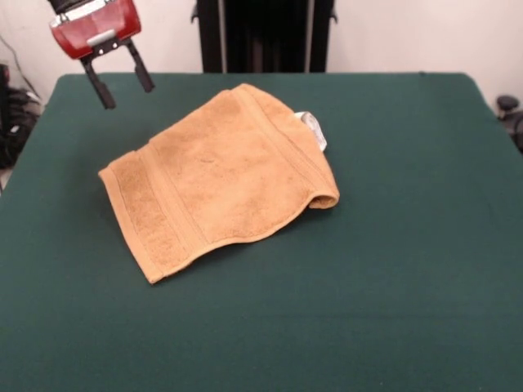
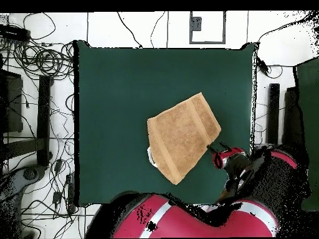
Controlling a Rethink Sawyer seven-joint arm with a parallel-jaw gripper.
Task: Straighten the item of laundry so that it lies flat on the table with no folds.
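The golden-tan towel [image 1: 221, 175] lies near the middle of the dark green table [image 1: 392, 269], folded over on itself, with a rolled fold along its right side. A small white tag [image 1: 314, 128] sticks out at its far right edge. From above, the towel [image 2: 182, 137] shows as a slanted four-sided shape, the tag [image 2: 150, 155] at its lower left. My gripper [image 1: 125, 83] hangs in the air at the upper left, apart from the towel and above the table's far left part. Its two black fingers [image 1: 100, 88] stand apart with nothing between them. In the overhead view the gripper [image 2: 212, 149] sits just off the towel's right edge.
The red arm [image 2: 187, 221] curves across the bottom of the overhead view. Cables [image 2: 43, 59] and stands lie on the floor round the table. A dark pedestal [image 1: 263, 37] rises behind the table's far edge.
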